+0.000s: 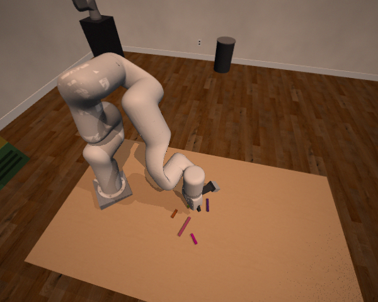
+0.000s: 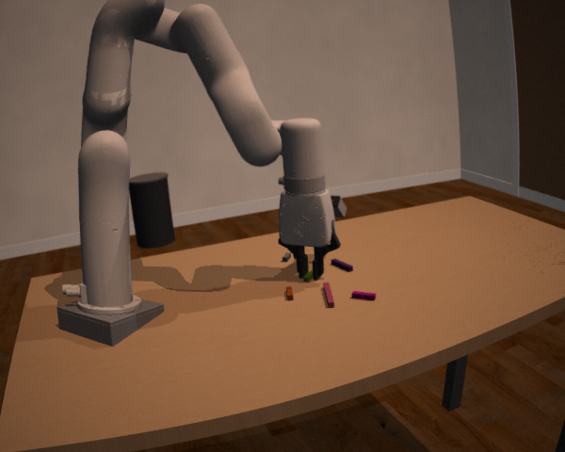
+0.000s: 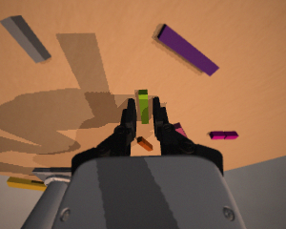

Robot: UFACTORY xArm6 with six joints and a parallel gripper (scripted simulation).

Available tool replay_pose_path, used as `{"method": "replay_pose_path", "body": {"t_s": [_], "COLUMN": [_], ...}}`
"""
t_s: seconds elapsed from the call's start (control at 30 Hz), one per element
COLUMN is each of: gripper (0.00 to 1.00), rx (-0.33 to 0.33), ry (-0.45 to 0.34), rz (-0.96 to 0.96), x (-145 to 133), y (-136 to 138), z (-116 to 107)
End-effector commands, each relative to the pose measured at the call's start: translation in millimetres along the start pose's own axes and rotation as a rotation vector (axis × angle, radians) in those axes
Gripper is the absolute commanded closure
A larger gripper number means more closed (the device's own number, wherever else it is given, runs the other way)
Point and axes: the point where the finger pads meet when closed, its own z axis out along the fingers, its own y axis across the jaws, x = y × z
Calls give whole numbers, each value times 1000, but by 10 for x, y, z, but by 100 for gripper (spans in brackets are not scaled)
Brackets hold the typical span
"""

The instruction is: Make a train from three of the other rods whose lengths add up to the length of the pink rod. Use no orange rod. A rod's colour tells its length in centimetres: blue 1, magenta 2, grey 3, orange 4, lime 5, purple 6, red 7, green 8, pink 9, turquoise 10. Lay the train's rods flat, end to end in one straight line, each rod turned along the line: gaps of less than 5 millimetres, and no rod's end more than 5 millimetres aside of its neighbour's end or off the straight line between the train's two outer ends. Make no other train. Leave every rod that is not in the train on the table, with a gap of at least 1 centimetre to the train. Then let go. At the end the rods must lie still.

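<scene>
The gripper (image 2: 310,275) (image 3: 143,100) is partly open, low over the table, fingers on either side of the lime rod (image 1: 188,206) (image 2: 308,278) (image 3: 143,109), holding nothing. The lime rod is mostly hidden in the top view. Two magenta rods (image 1: 193,238) (image 2: 358,295) (image 3: 216,135) lie end to end in line, with only a thin seam visible. The pink rod (image 1: 184,226) (image 2: 328,295) (image 3: 180,130) lies between them and the orange rod (image 1: 174,213) (image 2: 289,293) (image 3: 144,143). The purple rod (image 1: 207,205) (image 2: 342,265) (image 3: 188,50) lies beyond the gripper.
The grey rod (image 2: 286,256) (image 3: 26,39) lies behind the gripper, hidden in the top view. The arm's base (image 1: 113,193) (image 2: 109,321) stands at the left of the table (image 1: 264,243) (image 2: 200,364). The orange and pink rods lie close to the gripper.
</scene>
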Motion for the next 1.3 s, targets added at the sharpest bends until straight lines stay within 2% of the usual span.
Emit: {"method": "replay_pose_path", "body": {"t_s": [0.0,0.17,0.2,1.27], "gripper": [76,76,96,96], "rx": [-3,-3,-3,-3], "ry": [2,2,2,2], "rz": [0,0,0,0], "x": [10,10,10,10], "y": [9,9,9,9], "z": [-10,-10,-10,-10]}}
